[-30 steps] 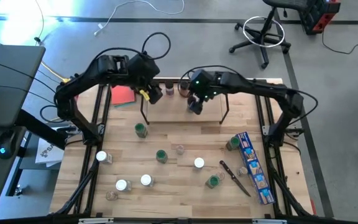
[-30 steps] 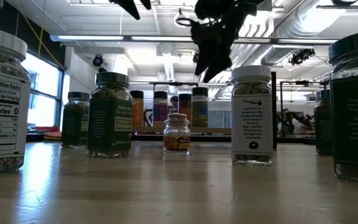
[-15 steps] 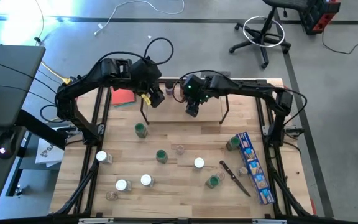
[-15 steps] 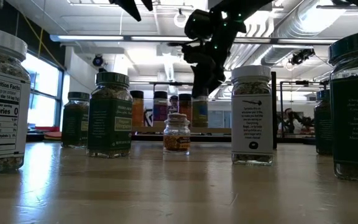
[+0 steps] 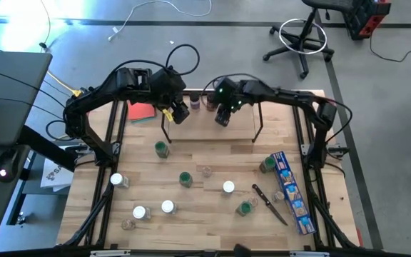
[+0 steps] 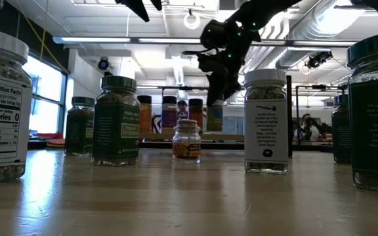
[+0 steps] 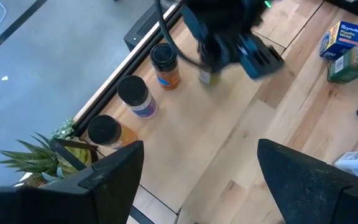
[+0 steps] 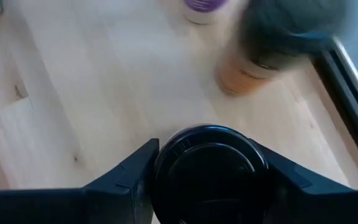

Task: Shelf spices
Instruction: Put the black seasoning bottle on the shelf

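The right gripper (image 8: pixel 204 180) stood over the shelf (image 5: pixel 191 121) at twelve o'clock of the table, fingers narrowed against a black-capped jar (image 8: pixel 207 168), apparently holding it. The round, smooth cap could slip or tip into the orange jar (image 8: pixel 247 74) beside it if the hold was off-centre. The left gripper (image 7: pixel 197 180), spread wide and empty, hovered at eleven o'clock. Other glassy cylindrical spices (image 5: pixel 184 178) dotted the pale wood table (image 5: pixel 212 153).
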Robot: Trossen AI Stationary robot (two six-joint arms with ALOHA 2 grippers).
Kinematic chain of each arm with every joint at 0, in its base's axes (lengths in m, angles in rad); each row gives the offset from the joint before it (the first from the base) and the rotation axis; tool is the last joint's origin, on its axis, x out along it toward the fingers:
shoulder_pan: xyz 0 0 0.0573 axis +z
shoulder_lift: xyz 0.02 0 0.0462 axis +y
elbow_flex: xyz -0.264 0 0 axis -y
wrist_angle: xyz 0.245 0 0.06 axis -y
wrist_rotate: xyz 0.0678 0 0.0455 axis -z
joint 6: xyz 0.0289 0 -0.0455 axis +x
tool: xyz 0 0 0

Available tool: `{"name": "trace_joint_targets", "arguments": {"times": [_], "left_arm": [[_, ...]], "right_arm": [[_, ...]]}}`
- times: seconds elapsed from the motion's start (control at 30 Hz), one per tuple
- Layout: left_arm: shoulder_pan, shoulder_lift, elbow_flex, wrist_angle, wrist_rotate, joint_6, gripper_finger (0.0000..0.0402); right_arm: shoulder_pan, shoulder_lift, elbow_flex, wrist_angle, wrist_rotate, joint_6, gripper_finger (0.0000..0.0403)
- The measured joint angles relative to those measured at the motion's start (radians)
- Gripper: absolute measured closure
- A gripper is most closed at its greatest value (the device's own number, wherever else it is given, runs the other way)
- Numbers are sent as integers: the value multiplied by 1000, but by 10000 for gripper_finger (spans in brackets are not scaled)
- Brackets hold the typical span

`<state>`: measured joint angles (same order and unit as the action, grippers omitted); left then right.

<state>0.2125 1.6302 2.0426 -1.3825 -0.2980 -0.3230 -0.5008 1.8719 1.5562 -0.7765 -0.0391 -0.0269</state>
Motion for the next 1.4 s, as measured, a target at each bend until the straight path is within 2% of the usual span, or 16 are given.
{"name": "trace_joint_targets", "arguments": {"times": [0.2,0.4,0.63,0.87,1.4], "left_arm": [[-14,0,0,-1,0,-16,92],[-19,0,0,-1,0,-29,92],[-19,0,0,-1,0,-44,92],[-19,0,0,3,-4,-61,92],[-19,0,0,49,-5,-50,92]], "right_arm": [[-104,-6,0,8,-49,-8,212],[-147,-6,0,31,-53,-9,212],[-145,-6,0,34,-40,-35,212],[-140,-6,0,34,8,-34,184],[-138,-6,0,34,2,-16,176]]}}
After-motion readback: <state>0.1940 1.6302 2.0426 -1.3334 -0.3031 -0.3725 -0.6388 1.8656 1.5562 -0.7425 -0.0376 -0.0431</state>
